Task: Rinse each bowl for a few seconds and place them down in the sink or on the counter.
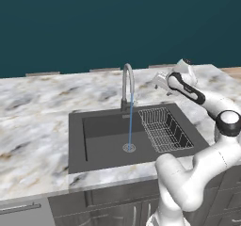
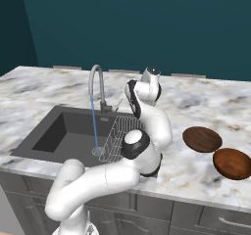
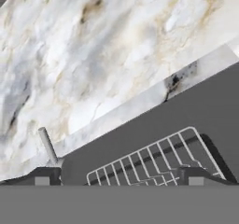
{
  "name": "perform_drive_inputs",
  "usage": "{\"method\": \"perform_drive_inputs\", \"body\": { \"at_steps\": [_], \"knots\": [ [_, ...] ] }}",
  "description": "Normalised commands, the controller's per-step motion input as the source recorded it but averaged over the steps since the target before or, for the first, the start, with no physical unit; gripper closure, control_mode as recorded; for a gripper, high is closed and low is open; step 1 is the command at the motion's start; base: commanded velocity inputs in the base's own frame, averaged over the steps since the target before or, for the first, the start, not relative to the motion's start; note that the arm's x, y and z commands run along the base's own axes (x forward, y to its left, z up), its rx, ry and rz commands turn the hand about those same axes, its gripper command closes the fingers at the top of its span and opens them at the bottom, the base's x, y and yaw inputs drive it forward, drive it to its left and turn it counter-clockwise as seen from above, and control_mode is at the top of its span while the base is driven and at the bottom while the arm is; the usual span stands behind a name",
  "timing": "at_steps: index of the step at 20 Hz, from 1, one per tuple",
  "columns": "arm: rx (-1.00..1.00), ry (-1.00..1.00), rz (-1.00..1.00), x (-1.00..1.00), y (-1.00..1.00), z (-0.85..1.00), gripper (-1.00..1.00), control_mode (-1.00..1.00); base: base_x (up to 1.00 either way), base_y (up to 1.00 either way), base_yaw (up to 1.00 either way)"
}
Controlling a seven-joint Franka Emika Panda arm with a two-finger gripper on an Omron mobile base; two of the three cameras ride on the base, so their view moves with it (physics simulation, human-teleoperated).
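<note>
My gripper [image 3: 119, 175] hangs with its jaws spread wide and nothing between them, just above the back rim of the sink [image 1: 101, 147], over the far end of the wire rack [image 1: 164, 128]. In the hand view the two finger tips [image 3: 43, 176] frame the rack's wires, with the faucet lever [image 3: 48, 146] just beside one tip and the counter [image 3: 93, 55] beyond.

The faucet [image 2: 96, 84] is running; a thin stream of water [image 1: 130, 121] falls to the drain [image 1: 129, 148], left of the rack.

What matters for my next move is direction. Both bowls sit on the counter well off to my right, past the sink's right edge: the nearer bowl [image 2: 202, 139] closer to the sink, the farther bowl [image 2: 232, 163] just beside it and nearer the counter's front edge. They are round, so there is no long axis to line up with; I judge I have to swing right and come down on a rim, the nearer bowl first. Neither bowl appears to be rinsed yet.
</note>
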Motion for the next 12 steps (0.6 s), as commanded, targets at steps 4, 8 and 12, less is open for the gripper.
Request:
{"method": "perform_drive_inputs", "body": {
  "at_steps": [4, 8, 12],
  "knots": [
    [-0.02, 0.17, 0.00, -0.58, -0.24, 0.54, -1.00, -1.00, 0.00, 0.00, 0.00],
    [-0.04, 0.00, -0.04, -0.97, -0.37, 0.07, -1.00, -1.00, 0.00, 0.00, 0.00],
    [-0.08, -0.12, -0.06, -1.00, -0.20, 0.00, -1.00, -1.00, 0.00, 0.00, 0.00]
  ]
}}
